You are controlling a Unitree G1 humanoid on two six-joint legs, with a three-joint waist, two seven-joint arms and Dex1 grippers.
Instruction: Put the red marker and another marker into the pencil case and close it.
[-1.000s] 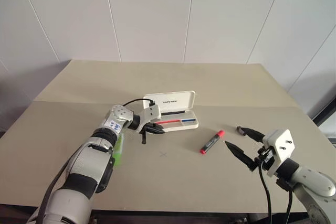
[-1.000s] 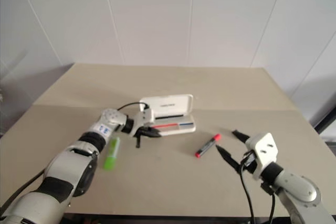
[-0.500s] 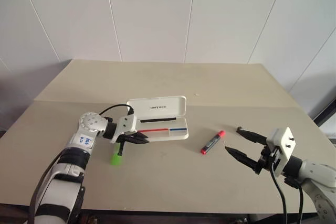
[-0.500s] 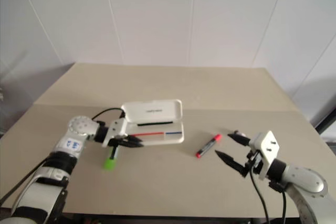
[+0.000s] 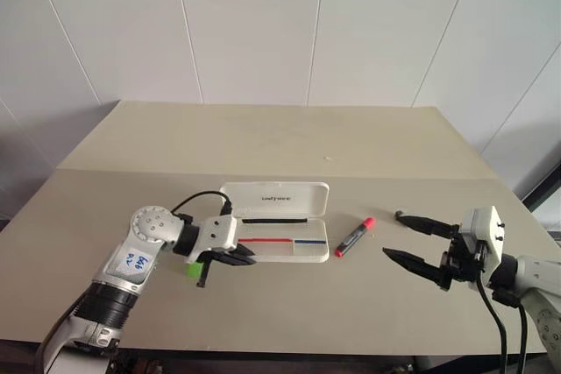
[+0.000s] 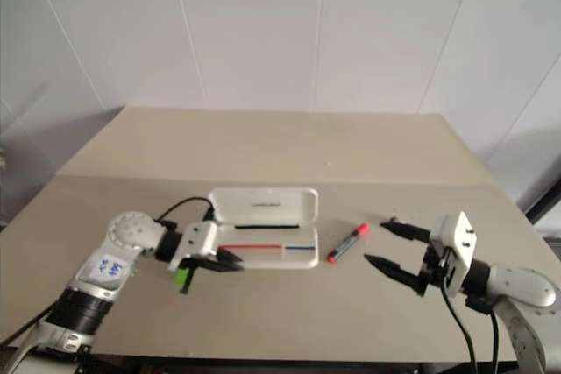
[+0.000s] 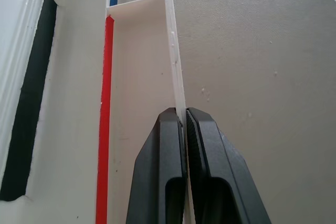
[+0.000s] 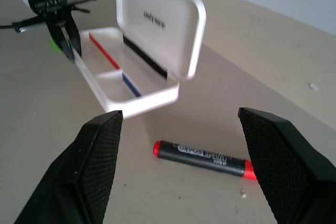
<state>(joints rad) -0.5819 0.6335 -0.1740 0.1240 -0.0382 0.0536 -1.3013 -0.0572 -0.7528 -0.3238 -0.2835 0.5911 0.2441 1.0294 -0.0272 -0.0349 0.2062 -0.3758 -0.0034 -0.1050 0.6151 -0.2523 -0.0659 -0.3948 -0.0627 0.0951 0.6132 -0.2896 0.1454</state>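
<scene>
Fingers of my left gripper (image 7: 185,116) pinch the thin plastic wall of the pencil case (image 5: 302,256); my right gripper (image 5: 414,239) gapes empty beside the red marker (image 5: 354,236).

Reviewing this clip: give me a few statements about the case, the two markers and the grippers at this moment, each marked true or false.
1. The pencil case lies open. True.
2. The red marker is inside the case. False: it lies on the table beside the case.
3. The left gripper is shut on the case's front wall. True.
4. The right gripper holds the red marker. False: it is open, apart from the marker.
5. The green highlighter lies in the case. False: it is on the table by the left gripper.
</scene>
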